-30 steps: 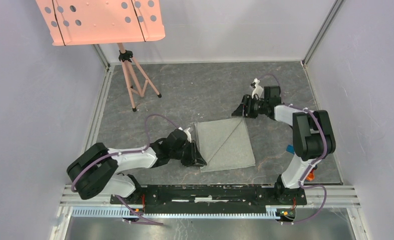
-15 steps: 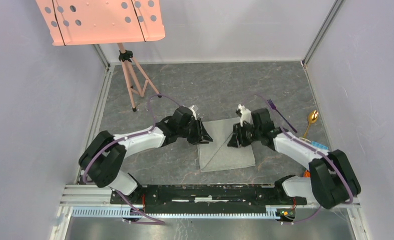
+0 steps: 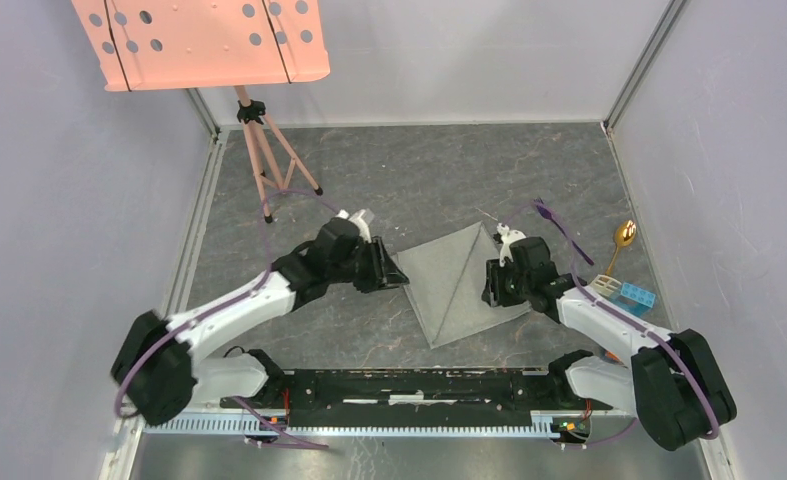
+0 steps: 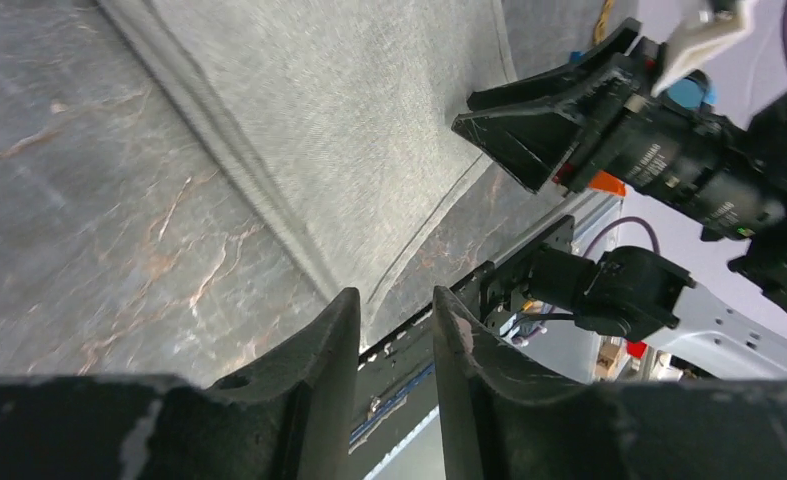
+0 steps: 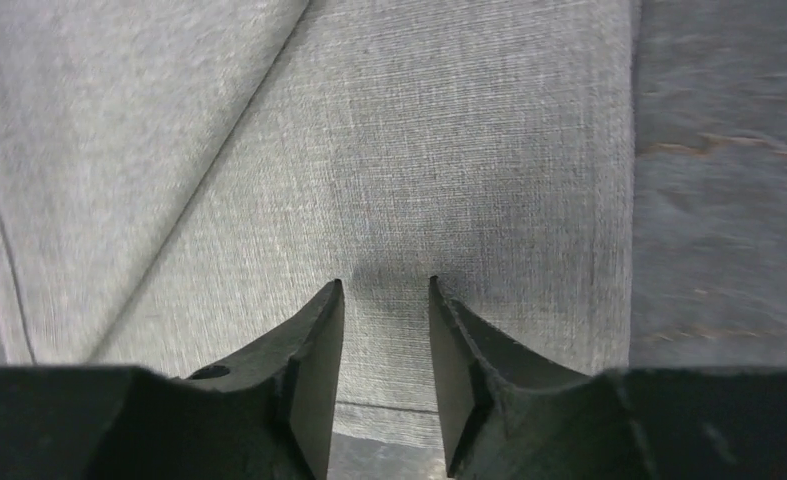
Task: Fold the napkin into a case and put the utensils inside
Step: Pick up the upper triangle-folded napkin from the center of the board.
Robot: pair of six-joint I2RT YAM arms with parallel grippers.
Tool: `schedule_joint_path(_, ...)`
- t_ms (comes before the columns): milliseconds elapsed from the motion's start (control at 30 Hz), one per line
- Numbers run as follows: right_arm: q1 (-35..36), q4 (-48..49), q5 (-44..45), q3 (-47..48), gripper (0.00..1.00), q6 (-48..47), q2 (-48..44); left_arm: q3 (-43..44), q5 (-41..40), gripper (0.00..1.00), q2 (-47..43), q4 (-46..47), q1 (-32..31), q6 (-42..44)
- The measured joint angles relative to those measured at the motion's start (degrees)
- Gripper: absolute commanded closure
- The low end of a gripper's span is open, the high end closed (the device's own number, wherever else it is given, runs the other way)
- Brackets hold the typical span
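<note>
The napkin (image 3: 449,275) lies flat in the middle of the tabletop (image 3: 389,170), spread open in a rough square. One point faces the far side, and a diagonal crease runs down its middle. The left tool (image 3: 387,268) is raised high at the napkin's left edge. In the left wrist view its fingers (image 4: 319,350) are released, with a narrow empty gap between them, and the cloth (image 4: 369,120) stretches away ahead of them. The right tool (image 3: 489,283) is over the right part of the napkin. Its wrist view shows the tool (image 5: 384,290) also released, tips a little apart and pointing down at the weave (image 5: 419,150) with nothing pinched between them. I cannot tell whether the tips touch the cloth. The fork (image 3: 559,225) and spoon (image 3: 621,242) lie on the bare tabletop to the right, well apart from the napkin, with the spoon further right. Some blocks (image 3: 624,293) sit just nearer than the spoon. A pink panel (image 3: 199,40) on a stand (image 3: 264,150) is at the far left.
</note>
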Motion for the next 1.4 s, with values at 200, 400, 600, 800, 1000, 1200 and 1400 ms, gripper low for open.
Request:
schedule_joint_path(200, 6.34, -10.6, 10.1, 6.64, 0.29, -2.12, -1.44, -3.32, -6.99, 0.47, -18.8, -9.68, 1.66, 0.81)
schedule_joint_path(400, 28.48, -16.7, 16.2, 18.25, 0.3, -0.68, 0.26, -4.57, -13.88, 0.44, -29.86, -18.62, 2.84, 0.79)
schedule_joint_path(600, 43.04, -19.41, 20.15, 26.75, 0.52, 4.09, 13.66, -5.25, -16.87, 0.43, -34.23, -22.56, 2.93, 0.76)
schedule_joint_path(800, 44.85, -21.35, 22.82, 27.69, 0.57, 6.34, 18.64, -5.27, -17.53, 0.43, -35.58, -24.44, 2.95, 0.76)
schedule_joint_path(1000, 45.83, -21.38, 23.02, 27.71, 0.62, 6.71, 20.17, -5.77, -17.79, 0.42, -36.7, -25.24, 2.95, 0.76)
schedule_joint_path(1200, 46.16, -20.76, 22.56, 27.69, 0.59, 6.69, 22.27, -5.77, -17.79, 0.42, -35.52, -25.38, 2.95, 0.76)
schedule_joint_path(1400, 46.21, -20.15, 21.84, 27.69, 0.55, 6.64, 23.45, -5.77, -17.79, 0.42, -35.23, -25.31, 2.95, 0.76)
